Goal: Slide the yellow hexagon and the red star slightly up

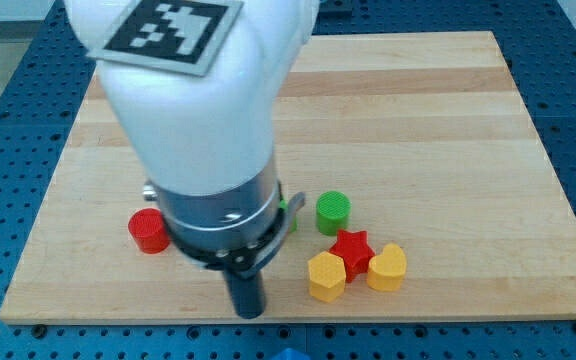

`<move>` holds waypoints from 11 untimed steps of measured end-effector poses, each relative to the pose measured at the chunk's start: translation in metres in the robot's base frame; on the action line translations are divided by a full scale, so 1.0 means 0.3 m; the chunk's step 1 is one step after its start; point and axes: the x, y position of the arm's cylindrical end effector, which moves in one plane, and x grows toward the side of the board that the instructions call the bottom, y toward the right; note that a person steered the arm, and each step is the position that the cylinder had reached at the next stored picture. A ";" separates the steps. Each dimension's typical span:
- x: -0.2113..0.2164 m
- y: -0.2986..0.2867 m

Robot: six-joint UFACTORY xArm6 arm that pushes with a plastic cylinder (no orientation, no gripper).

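The yellow hexagon (326, 276) lies near the view's bottom edge of the wooden board (418, 130). The red star (352, 250) touches it on its upper right. A yellow heart (387, 268) sits against the star's right side. My tip (249, 311) is at the end of the dark rod, near the board's bottom edge. It is to the left of the yellow hexagon and slightly lower, with a clear gap between them.
A green cylinder (333, 212) stands just above the red star. A red cylinder (149, 230) lies left of the arm. A second green block (289, 209) peeks out from behind the arm's body; its shape is hidden. The white arm body (198, 110) covers the board's upper left.
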 end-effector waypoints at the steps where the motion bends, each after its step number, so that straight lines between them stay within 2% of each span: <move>1: -0.065 0.076; 3: -0.057 0.089; 4: 0.020 0.073; 8: 0.019 0.128; 9: -0.035 0.222; 10: -0.035 0.234; 11: -0.119 0.234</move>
